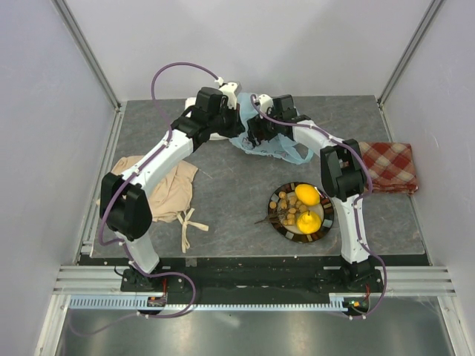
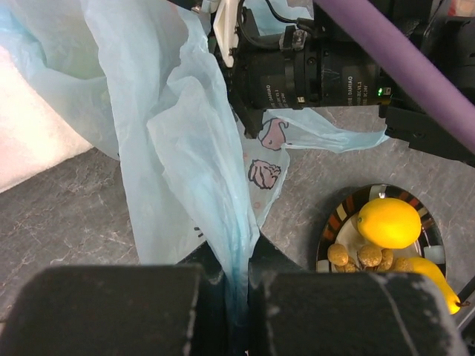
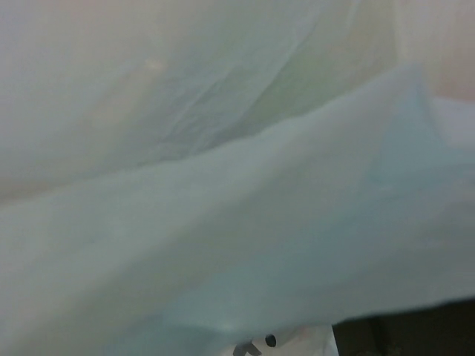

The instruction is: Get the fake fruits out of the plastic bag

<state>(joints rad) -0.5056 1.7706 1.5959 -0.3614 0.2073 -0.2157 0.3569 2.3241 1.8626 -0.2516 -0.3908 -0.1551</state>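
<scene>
On the desk [image 1: 223,193], fake fruits [image 1: 306,195] fill a plate [image 1: 298,239]. Our left pincer [image 2: 237,285] clamps the plastic bag [image 2: 185,148]. Right pincer [image 1: 256,135]: we cannot tell.

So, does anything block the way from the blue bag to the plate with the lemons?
Nothing visible does. The plastic bag, pinched by the left gripper, is just beyond the plate, and only bare grey table shows between them.
</scene>
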